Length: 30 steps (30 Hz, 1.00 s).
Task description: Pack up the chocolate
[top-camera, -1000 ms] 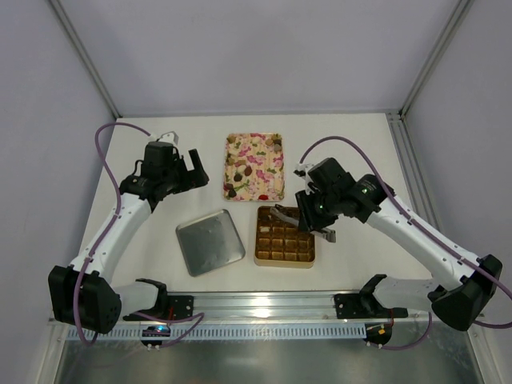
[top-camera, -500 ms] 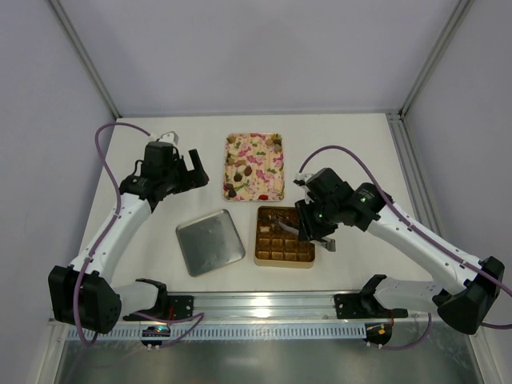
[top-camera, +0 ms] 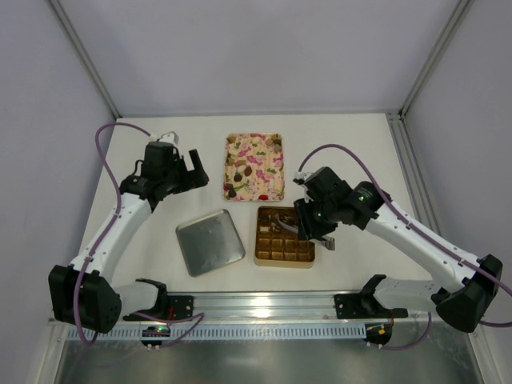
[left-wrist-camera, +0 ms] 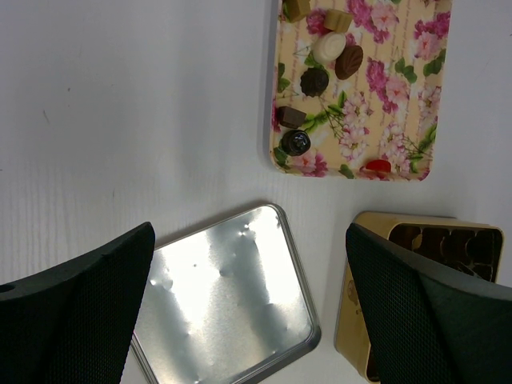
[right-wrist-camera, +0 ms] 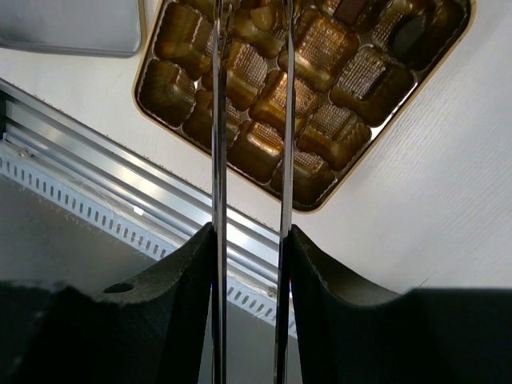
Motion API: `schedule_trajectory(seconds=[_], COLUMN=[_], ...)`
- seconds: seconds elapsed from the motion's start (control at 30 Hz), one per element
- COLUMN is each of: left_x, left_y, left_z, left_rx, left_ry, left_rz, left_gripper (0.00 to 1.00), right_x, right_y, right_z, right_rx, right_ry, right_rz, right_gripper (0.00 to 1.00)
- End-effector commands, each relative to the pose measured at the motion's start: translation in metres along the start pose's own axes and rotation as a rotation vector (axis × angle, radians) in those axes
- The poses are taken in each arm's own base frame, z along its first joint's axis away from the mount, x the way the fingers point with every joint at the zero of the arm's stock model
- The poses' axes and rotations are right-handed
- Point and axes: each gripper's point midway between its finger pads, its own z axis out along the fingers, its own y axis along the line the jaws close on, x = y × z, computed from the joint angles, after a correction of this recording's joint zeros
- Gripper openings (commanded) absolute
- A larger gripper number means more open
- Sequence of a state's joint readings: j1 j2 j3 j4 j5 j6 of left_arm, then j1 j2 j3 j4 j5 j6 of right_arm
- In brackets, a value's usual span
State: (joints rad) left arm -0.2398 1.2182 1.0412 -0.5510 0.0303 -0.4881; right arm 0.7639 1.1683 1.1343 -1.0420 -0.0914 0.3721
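On the left, our left claw (top-camera: 192, 170) hangs spread wide above the worktop (top-camera: 360, 152), near a silver lid (left-wrist-camera: 232, 288). Most of the chocolate (left-wrist-camera: 315, 80) lies on the floral tray (left-wrist-camera: 400, 96) (at least one dark piece sits in the gold box (right-wrist-camera: 320, 180)). Farther right, our right claw (right-wrist-camera: 250, 240) pinches metal tongs (right-wrist-camera: 218, 120) over the box's cells.

Bright, even light casts soft shadows. Glare whitens the metal lid (left-wrist-camera: 232, 288) at lower centre; the lower corners seem blurred.
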Motion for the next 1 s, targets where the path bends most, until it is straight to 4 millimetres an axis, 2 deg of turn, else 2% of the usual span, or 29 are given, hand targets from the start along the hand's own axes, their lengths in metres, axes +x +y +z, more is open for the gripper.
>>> schedule_trajectory(seconds=[0.0, 0.07, 0.13, 0.17, 0.2, 0.23, 0.27, 0.3, 0.33, 0.37, 0.5, 0.53, 0.57, 0.63, 0.7, 0.73, 0.77, 0.97], left_x=[-0.012, -0.012, -0.012, -0.012, -0.012, -0.011, -0.012, -0.011, -0.010, -0.011, -0.010, -0.009, -0.010, -0.010, -0.009, -0.009, -0.010, -0.008], left_y=[-0.005, -0.004, -0.005, -0.005, -0.004, -0.004, -0.004, -0.004, -0.004, -0.004, -0.003, -0.004, -0.004, -0.003, -0.003, -0.003, -0.003, -0.002], left_z=[-0.002, -0.002, -0.002, -0.002, -0.001, -0.001, -0.001, -0.001, -0.001, -0.001, 0.001, 0.001, 0.001, 0.001, 0.002, 0.002, 0.002, 0.003], left_rx=[0.011, 0.011, 0.012, 0.012, 0.010, 0.010, 0.010, 0.008, 0.009, 0.009, 0.007, 0.008, 0.007, 0.006, 0.005, 0.003, 0.004, 0.001], left_ry=[-0.028, -0.030, -0.026, -0.026, -0.025, -0.024, -0.025, -0.023, -0.022, -0.022, -0.017, -0.016, -0.018, -0.017, -0.014, -0.013, -0.015, -0.009], left_rz=[0.015, 0.014, 0.015, 0.016, 0.015, 0.015, 0.015, 0.015, 0.014, 0.015, 0.015, 0.014, 0.013, 0.016, 0.014, 0.013, 0.013, 0.015], left_gripper=[1.00, 1.00, 1.00, 1.00, 1.00, 1.00, 1.00, 1.00, 1.00, 1.00, 1.00, 1.00, 1.00, 1.00, 1.00, 1.00, 1.00, 1.00], right_x=[-0.033, -0.051, -0.067, -0.082, -0.092, -0.101, -0.117, -0.125, -0.132, -0.146, -0.176, -0.189, -0.191, -0.204, -0.207, -0.214, -0.215, -0.219], right_y=[0.007, 0.009, 0.007, 0.011, 0.011, 0.007, 0.008, 0.007, 0.001, 0.002, -0.011, -0.010, -0.013, -0.010, -0.012, -0.009, -0.011, -0.011], right_z=[-0.015, -0.022, -0.015, -0.018, -0.016, -0.004, -0.008, -0.005, 0.009, 0.007, 0.025, 0.022, 0.036, 0.039, 0.057, 0.056, 0.067, 0.090], right_rx=[0.010, 0.016, 0.024, 0.014, 0.013, 0.026, 0.021, 0.023, 0.034, 0.033, 0.065, 0.062, 0.073, 0.069, 0.071, 0.065, 0.068, 0.059], right_ry=[-0.099, -0.129, -0.120, -0.147, -0.153, -0.130, -0.157, -0.159, -0.129, -0.154, -0.138, -0.162, -0.133, -0.142, -0.104, -0.118, -0.097, -0.064], right_rz=[-0.023, -0.046, -0.048, -0.065, -0.066, -0.060, -0.072, -0.070, -0.058, -0.067, -0.059, -0.061, -0.059, -0.066, -0.062, -0.067, -0.061, -0.053], right_gripper=[0.43, 0.43, 0.43, 0.43, 0.43, 0.43, 0.43, 0.43, 0.43, 0.43, 0.43, 0.43, 0.43, 0.43, 0.43, 0.43, 0.43, 0.44])
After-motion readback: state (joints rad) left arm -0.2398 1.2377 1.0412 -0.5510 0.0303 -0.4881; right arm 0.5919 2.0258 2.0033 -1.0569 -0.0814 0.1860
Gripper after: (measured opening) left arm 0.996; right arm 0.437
